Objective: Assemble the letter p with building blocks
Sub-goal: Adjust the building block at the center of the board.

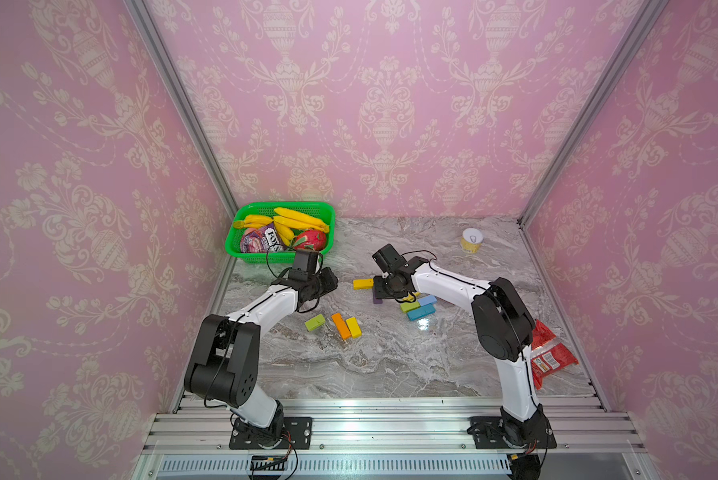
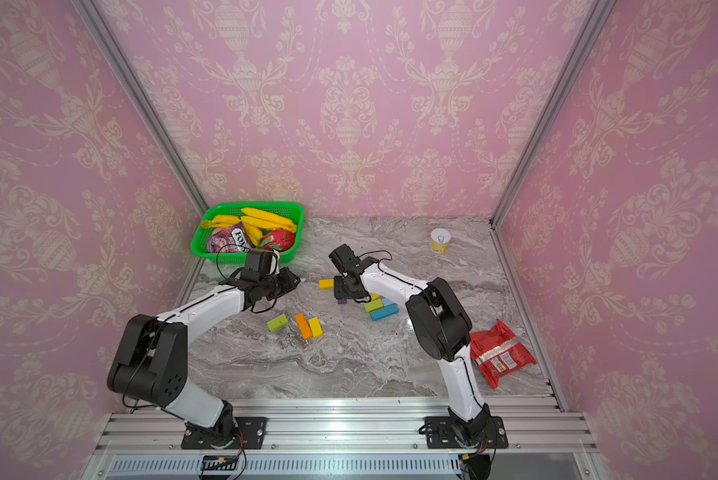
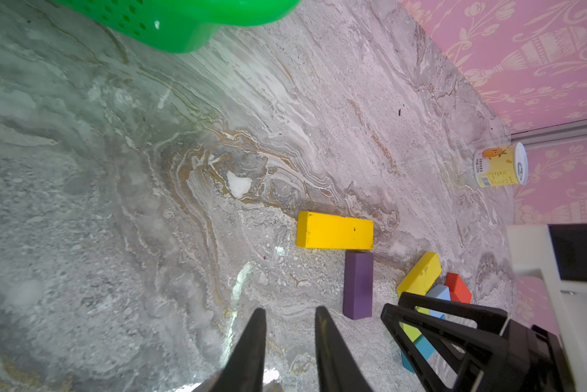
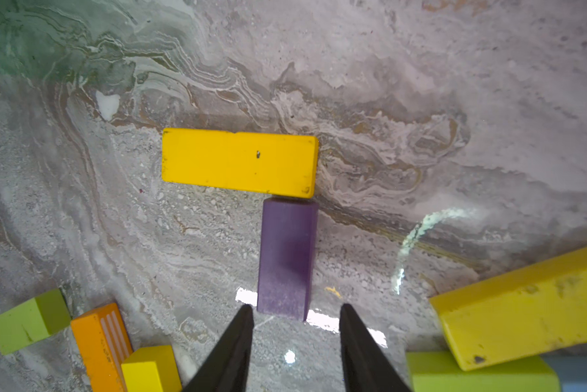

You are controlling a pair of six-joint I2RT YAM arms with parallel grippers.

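Right claw [image 4: 296, 309] sits low over the table [image 4: 455, 85], jaws parted wider than the purple block [image 4: 287, 258] and gripping nothing. There's a clear gap on both sides of the block's near end, which lies right at the fingertips. Straight ahead of the claw the purple block runs away lengthwise, and its far end butts against the long side of the yellow block [image 4: 239, 161], lying crosswise. That looks like one corner of the P taking shape! Spare pieces wait close by: a long yellow block [image 4: 523, 305] leaning over others just behind the claw on one side, and a lime block [image 4: 27, 320] and an orange block [image 4: 102, 342] back on the other. These look like small painted blocks, stiff and light, and I'd expect them to skate easily on that glossy stone, so one careless nudge could knock the joint out of line. The safe hold, I'd say, is across the narrow width at mid-length, coming straight down. Right arm reaches forward and inward, elbow high, wrist tipped down. Left claw [image 3: 291, 310] hangs over bare table beside the purple block, jaws a little apart and empty, its arm stretched forward and pointing toward the right arm.
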